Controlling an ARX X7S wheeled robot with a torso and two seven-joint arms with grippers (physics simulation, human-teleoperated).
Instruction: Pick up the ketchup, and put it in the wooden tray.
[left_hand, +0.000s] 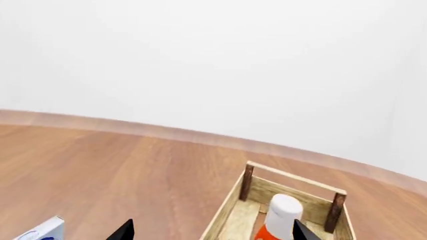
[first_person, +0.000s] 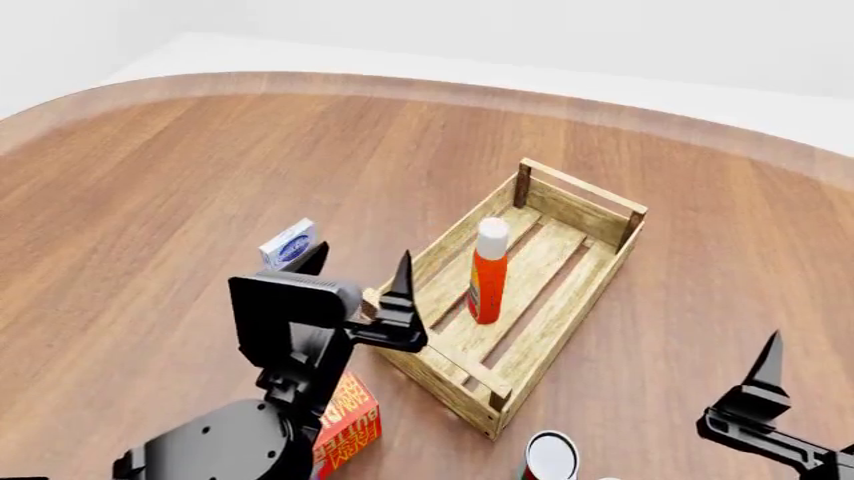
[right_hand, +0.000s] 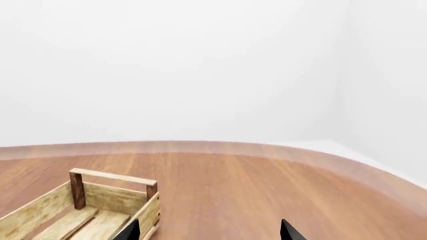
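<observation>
Plain white walls rise behind a rounded wood-grain counter (first_person: 174, 170) that carries everything. With the wooden tray (first_person: 587, 275) as landmark: the ketchup (first_person: 487, 272) stands upright inside it on the slatted floor, white cap up, roughly midway along its length and nearer the long wall that faces the left arm. The left end effector (first_person: 358, 278) sits just outside that same long wall, near the tray's closer corner, with its fingers spread apart and nothing between them; the bottle is just beyond the wall from it, untouched. In the left wrist view the bottle's cap (left_hand: 285, 209) shows near one dark fingertip. A small blue-and-white box (first_person: 288, 244) lies beside the tray past the left end effector, a red-and-yellow box (first_person: 350, 420) and a can (first_person: 550, 457) lie off the tray's near end. The right end effector (right_hand: 208, 231) hangs well apart on the tray's other side, fingers parted and empty.
</observation>
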